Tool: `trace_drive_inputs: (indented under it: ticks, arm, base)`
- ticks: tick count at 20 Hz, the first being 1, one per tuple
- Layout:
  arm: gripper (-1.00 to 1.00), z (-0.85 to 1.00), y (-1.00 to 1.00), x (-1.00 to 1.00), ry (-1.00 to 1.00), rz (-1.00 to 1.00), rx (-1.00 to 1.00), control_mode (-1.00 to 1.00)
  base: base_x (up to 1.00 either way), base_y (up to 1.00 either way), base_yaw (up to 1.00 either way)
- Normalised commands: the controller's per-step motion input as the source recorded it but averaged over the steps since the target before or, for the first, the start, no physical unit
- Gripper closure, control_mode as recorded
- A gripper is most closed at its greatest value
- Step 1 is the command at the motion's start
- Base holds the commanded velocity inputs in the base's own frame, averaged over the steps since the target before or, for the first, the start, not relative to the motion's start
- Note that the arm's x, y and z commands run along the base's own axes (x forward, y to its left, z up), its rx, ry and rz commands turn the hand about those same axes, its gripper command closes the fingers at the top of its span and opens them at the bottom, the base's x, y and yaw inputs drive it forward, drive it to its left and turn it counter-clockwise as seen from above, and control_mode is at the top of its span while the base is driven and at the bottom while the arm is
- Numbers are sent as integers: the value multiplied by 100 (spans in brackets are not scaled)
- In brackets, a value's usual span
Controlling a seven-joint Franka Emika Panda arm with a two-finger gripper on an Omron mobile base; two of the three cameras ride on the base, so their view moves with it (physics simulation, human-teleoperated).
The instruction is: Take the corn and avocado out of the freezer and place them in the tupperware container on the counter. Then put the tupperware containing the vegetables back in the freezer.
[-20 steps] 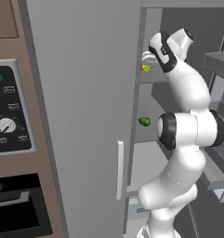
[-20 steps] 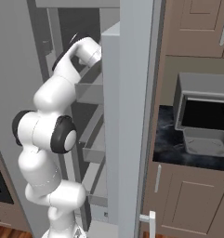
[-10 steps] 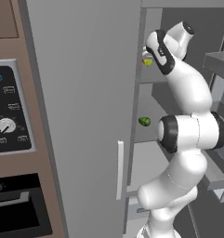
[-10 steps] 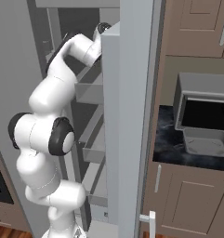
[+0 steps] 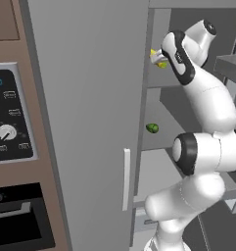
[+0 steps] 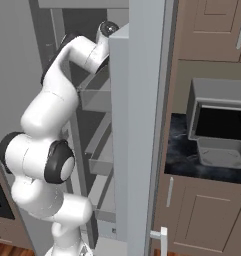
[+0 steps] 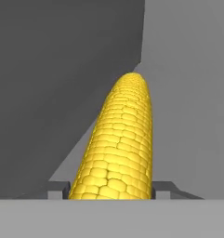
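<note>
Grey and tall, the light-grey freezer cabinet (image 5: 90,98) stands open in the left base view, with its wide door at the left and its inner shelves at the right. Above the upper shelf is the small bright yellow corn cob (image 5: 158,59), and the white arm's two-finger gripper (image 5: 156,57) holds it. On the shelf below, well apart from the corn, sits the small dark green rounded avocado (image 5: 152,128), alone near the left inner wall. Left of the freezer is the black-fronted built-in oven (image 5: 11,147) with its control panel.

From the right base view, the white arm reaches up into the freezer (image 6: 142,125) behind the edge of the open door, so the hand is hidden there. To the right, on the black, faintly marbled counter (image 6: 179,155), stands the shallow grey translucent tupperware container (image 6: 223,152); nothing can be seen inside it. Just behind it is the grey box-shaped microwave (image 6: 219,112), and brown wooden cabinet doors (image 6: 207,220) are under the counter.

Seen from the hand view, the corn (image 7: 118,144) runs away from the camera above the grey shelf, between the two small finger tips (image 7: 57,189) of the gripper (image 7: 108,190). The tips stand close at both sides of the near end of the cob. They already hold it.
</note>
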Motion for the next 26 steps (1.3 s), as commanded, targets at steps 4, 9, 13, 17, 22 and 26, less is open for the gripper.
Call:
trace_drive_inputs:
  ticks: [4,9,13,17,22,26]
  arm:
    - [100,0,0,-74,-4,10,-8,-100]
    - [100,2,1,-69,-5,10,-13,-100]
    - [100,0,11,-62,-5,7,-18,-100]
    - [100,0,30,-82,-3,1,-20,-100]
    - [100,0,55,-97,-5,-5,-16,-100]
    - [100,0,44,-100,-1,-26,-1,-100]
  base:
    - [0,0,0]
    - [0,0,0]
    - [0,0,0]
    - [0,0,0]
    - [0,0,0]
    - [0,0,0]
